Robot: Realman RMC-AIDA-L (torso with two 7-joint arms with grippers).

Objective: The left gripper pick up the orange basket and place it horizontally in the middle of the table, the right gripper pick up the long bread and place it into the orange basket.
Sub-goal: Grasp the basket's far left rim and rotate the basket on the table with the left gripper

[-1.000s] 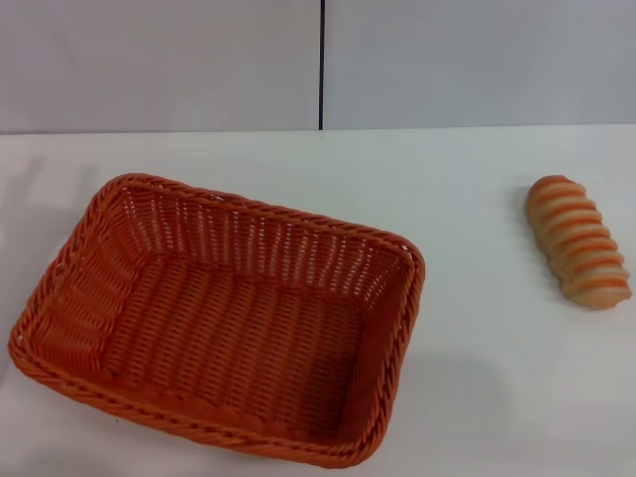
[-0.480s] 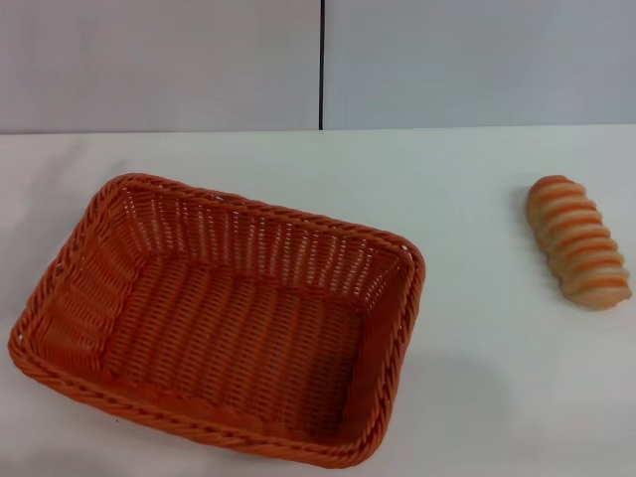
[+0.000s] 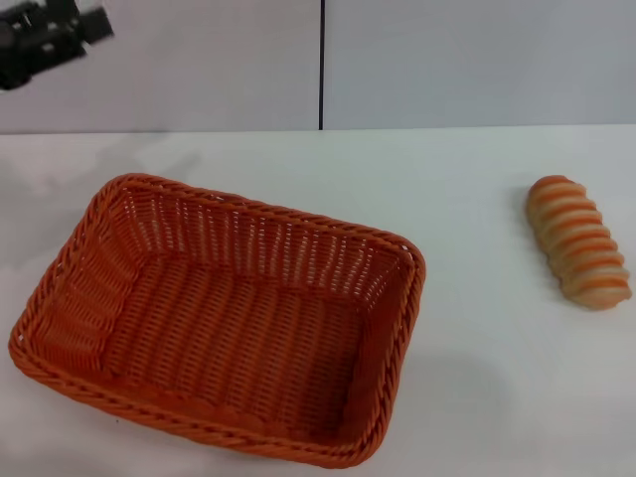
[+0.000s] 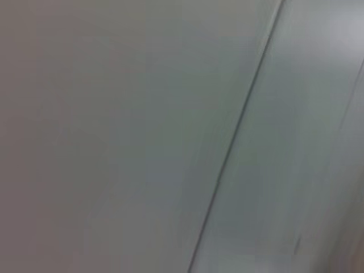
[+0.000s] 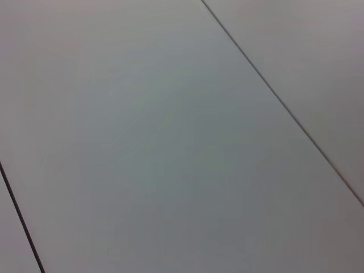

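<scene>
Black left gripper (image 3: 50, 38) above table's (image 3: 477, 397) far-left corner

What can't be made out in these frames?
- Left gripper: head view, cut off by the top-left corner; open or shut unreadable.
- Right gripper: in no view.
- Both wrist views: only blank wall panels, no objects.
</scene>
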